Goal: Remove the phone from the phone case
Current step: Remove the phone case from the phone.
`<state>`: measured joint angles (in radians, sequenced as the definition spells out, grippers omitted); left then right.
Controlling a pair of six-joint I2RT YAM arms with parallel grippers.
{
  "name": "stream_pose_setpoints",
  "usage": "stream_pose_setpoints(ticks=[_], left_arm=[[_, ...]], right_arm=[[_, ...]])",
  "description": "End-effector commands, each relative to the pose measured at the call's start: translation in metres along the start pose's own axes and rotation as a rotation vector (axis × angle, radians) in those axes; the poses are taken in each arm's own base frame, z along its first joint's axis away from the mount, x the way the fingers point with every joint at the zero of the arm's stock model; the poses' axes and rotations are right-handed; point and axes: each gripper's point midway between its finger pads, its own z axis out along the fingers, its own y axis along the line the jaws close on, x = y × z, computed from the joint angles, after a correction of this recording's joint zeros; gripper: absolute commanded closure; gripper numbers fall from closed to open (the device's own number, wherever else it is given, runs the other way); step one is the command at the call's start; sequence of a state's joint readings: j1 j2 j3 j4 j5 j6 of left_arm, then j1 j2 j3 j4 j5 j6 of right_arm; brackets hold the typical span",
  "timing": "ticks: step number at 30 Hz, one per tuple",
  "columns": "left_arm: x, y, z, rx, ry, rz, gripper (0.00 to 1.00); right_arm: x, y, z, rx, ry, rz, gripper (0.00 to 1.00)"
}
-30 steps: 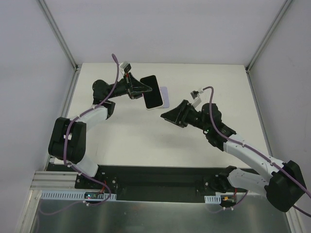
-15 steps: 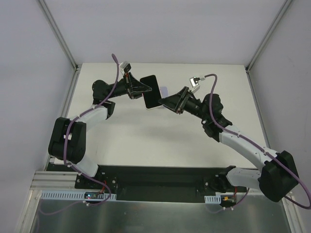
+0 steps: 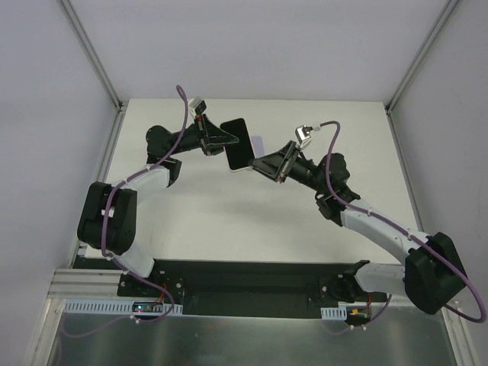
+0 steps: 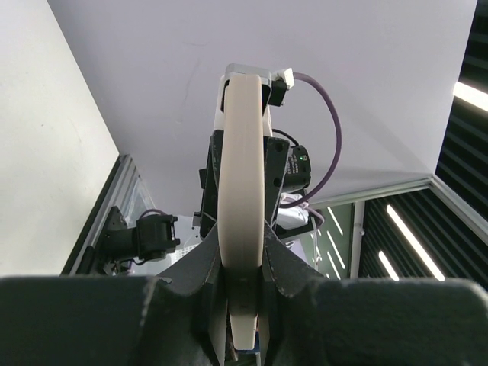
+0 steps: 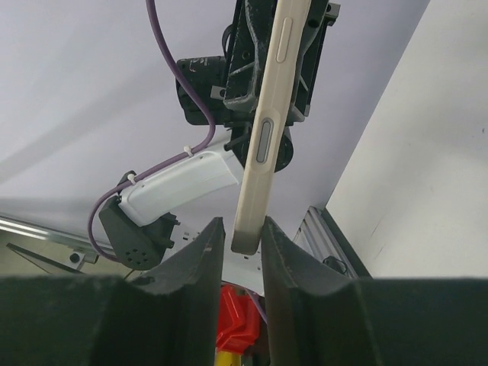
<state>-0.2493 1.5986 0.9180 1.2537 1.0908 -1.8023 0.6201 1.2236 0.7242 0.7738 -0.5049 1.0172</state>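
Starting nearest the arm bases: the right tool (image 3: 258,162) is up at the near right corner of the phone (image 3: 238,143), above the worktop (image 3: 229,221). In the right wrist view its fingers (image 5: 204,259) stand either side of the phone's end, pretty close together. One looks to be touching the case (image 5: 263,145), while the other has a thin sliver of light between it and the case. So I honestly can't tell if it's pinching or just straddling.

The case is the cream shell wrapped round the phone's edge, with button bumps showing along its side. The phone sits fully in it, not out. From the top the phone has its dark screen facing the camera and lies at a slant, and it looks clear of the worktop.

Further out, on the phone's left side, the left tool (image 3: 223,139) is clamped on the phone, case and all. In the left wrist view the cream edge runs straight up between the two dark fingers (image 4: 191,278), which press on both faces with no gap.

Just past the phone's right edge there's a pale lilac patch (image 3: 258,145), no idea what that is
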Motion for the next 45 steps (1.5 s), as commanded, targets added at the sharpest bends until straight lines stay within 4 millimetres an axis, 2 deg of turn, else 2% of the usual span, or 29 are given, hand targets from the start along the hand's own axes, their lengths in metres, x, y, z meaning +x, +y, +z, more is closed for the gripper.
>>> stream_pose_setpoints(ticks=[1,3,4,7,11,12,15,19,22,28,32,36,39,40,45], left_arm=[[-0.001,-0.036,0.005,0.096,-0.007,0.149,1.00],[-0.001,-0.037,0.005,0.096,-0.004,0.152,1.00],[-0.001,-0.038,0.005,0.097,-0.005,0.154,1.00],[0.000,-0.040,0.005,0.097,-0.002,0.156,1.00],[0.001,-0.037,0.004,0.091,-0.002,0.139,1.00],[0.001,-0.036,0.004,0.087,-0.001,0.126,1.00],[0.000,-0.031,0.005,0.075,0.001,0.069,1.00],[0.002,-0.033,0.004,0.072,0.001,0.029,1.00],[0.006,-0.036,0.003,0.070,0.004,0.023,1.00],[0.013,-0.043,0.000,0.074,0.006,0.009,1.00],[0.020,-0.056,0.001,0.103,0.005,0.004,1.00],[0.032,-0.074,0.002,0.139,0.001,0.000,1.00],[0.043,-0.081,0.002,0.125,-0.009,-0.003,1.00],[0.043,-0.078,0.002,0.104,-0.017,-0.016,1.00],[0.052,-0.089,-0.002,0.111,-0.020,-0.007,1.00]], right_arm=[[-0.003,0.036,-0.008,-0.118,-0.018,-0.046,0.76],[-0.004,0.033,-0.008,-0.112,-0.023,-0.041,0.80],[-0.004,0.033,-0.008,-0.111,-0.026,-0.041,0.88],[-0.004,0.029,-0.007,-0.103,-0.025,-0.043,0.98],[-0.003,0.039,-0.009,-0.146,-0.013,-0.152,0.99],[0.005,0.053,-0.010,-0.201,0.048,-0.258,0.99],[0.021,0.075,-0.014,-0.316,0.168,-0.448,0.99],[0.034,0.090,-0.019,-0.415,0.278,-0.568,0.98],[0.040,0.093,-0.023,-0.461,0.315,-0.625,0.99],[0.046,0.095,-0.028,-0.525,0.338,-0.680,0.99],[0.047,0.095,-0.029,-0.565,0.325,-0.702,0.99],[0.050,0.110,-0.034,-0.664,0.349,-0.692,0.99],[0.048,0.113,-0.030,-0.695,0.344,-0.706,0.99],[0.048,0.112,-0.028,-0.697,0.345,-0.703,0.99],[0.044,0.114,-0.023,-0.717,0.345,-0.703,0.99]])
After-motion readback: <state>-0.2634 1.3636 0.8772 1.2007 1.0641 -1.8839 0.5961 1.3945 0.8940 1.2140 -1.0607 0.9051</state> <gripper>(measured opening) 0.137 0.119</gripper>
